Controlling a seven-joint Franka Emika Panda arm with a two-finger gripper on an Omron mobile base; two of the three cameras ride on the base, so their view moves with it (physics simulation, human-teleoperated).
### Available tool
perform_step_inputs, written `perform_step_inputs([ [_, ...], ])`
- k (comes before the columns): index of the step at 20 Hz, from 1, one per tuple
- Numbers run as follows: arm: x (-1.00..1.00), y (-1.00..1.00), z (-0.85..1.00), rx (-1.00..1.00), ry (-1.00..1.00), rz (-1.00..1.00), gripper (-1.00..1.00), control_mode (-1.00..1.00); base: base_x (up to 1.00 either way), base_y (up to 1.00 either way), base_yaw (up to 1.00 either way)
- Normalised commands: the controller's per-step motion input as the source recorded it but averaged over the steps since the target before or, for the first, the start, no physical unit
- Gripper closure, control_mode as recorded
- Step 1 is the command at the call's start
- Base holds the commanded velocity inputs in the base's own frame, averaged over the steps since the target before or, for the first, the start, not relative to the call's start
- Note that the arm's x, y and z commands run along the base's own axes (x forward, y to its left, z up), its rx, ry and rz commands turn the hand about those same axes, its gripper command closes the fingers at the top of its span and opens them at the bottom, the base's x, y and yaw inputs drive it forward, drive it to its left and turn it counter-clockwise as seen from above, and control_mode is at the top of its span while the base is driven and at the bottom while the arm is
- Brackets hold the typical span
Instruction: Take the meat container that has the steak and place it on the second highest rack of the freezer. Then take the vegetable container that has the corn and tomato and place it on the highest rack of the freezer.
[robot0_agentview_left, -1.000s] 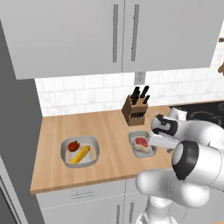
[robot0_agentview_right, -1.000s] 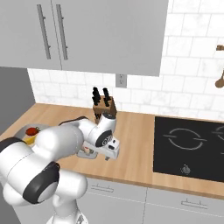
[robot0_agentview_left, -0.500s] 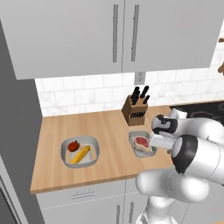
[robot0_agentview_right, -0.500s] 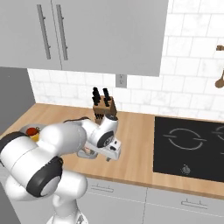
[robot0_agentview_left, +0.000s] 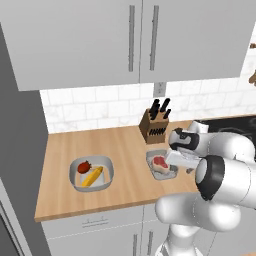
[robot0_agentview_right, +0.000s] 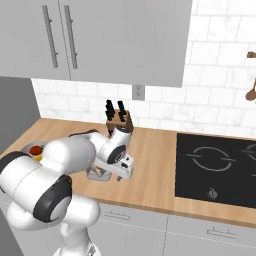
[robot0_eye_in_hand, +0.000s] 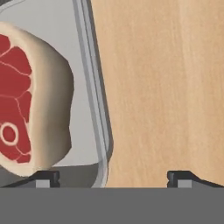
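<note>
Even, bright, shadeless light fills the rendered kitchen, the wooden counter (robot0_agentview_left: 125, 145) carrying only faint soft shadows, no glare anywhere, edges slightly soft in both base views, and the close hand view a little blurred toward nine o'clock.

Matt light wood counter (robot0_eye_in_hand: 162, 87), smooth grey metal-look meat container (robot0_eye_in_hand: 94, 87), glossy black cooktop (robot0_agentview_right: 215, 167), wooden knife block (robot0_agentview_left: 155, 130)

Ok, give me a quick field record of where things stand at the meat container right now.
gripper: open, low over the tray rim, one fingertip inside, one over bare counter
meat container: grey tray on the wooden counter, not lifted
steak: lying in the tray
vegetable container: to the left, holding corn and tomato
knife block: behind the meat tray
</note>
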Motion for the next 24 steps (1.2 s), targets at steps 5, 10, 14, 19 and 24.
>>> perform_step_inputs([
  [5, 0.0, 0.03, -0.31, -0.04, 0.0, -0.01, -1.0, -1.0, 0.0, 0.0, 0.0],
  [10, 0.0, 0.0, -0.51, 0.0, 0.0, 0.0, -1.0, -1.0, 0.0, 0.0, 0.0],
  [14, 0.0, 0.0, -0.3, 0.0, 0.0, 0.0, -1.0, -1.0, 0.0, 0.0, 0.0],
  [19, 0.0, 0.0, -0.04, 0.0, 0.0, 0.0, 1.0, -1.0, 0.0, 0.0, 0.0],
  [24, 0.0, 0.0, 0.0, 0.0, 0.0, 0.0, 1.0, -1.0, 0.0, 0.0, 0.0],
])
